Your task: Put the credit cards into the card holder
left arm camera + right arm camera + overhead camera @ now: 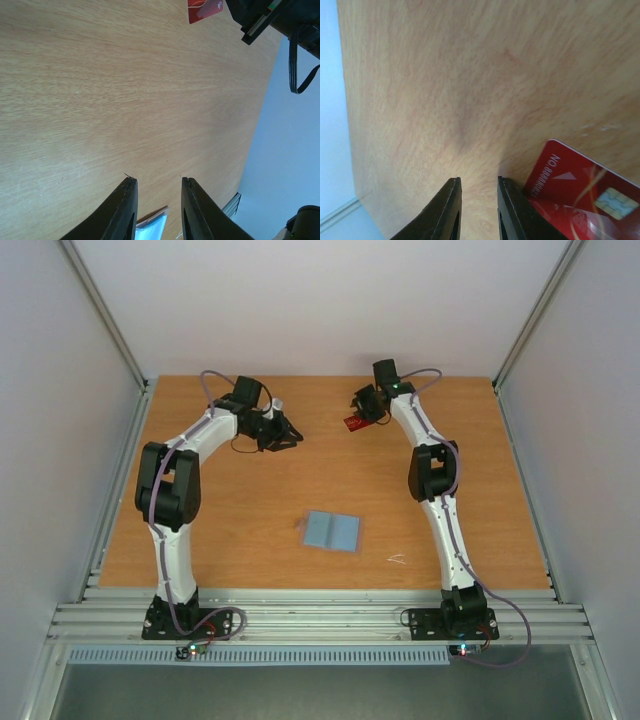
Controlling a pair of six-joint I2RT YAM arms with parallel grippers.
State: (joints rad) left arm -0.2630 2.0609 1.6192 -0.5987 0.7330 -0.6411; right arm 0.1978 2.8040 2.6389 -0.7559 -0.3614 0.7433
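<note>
Right wrist: the right end effector (479,200) is seen narrow and empty, 1 red credit card (585,195) just outside its gap; the card's edge should be straddled before closing. The card holder (332,530) is laid on the table (250,500), well apart. The left end effector (157,200) is narrow, empty.

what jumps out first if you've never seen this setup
The light blue card holder lying alone in the middle of the table catches the eye first. Next comes the red card at the far side, right beside the right gripper, whose fingers stand apart with only wood between them and the card outside. The left gripper, also at the far side, is empty too.
</note>
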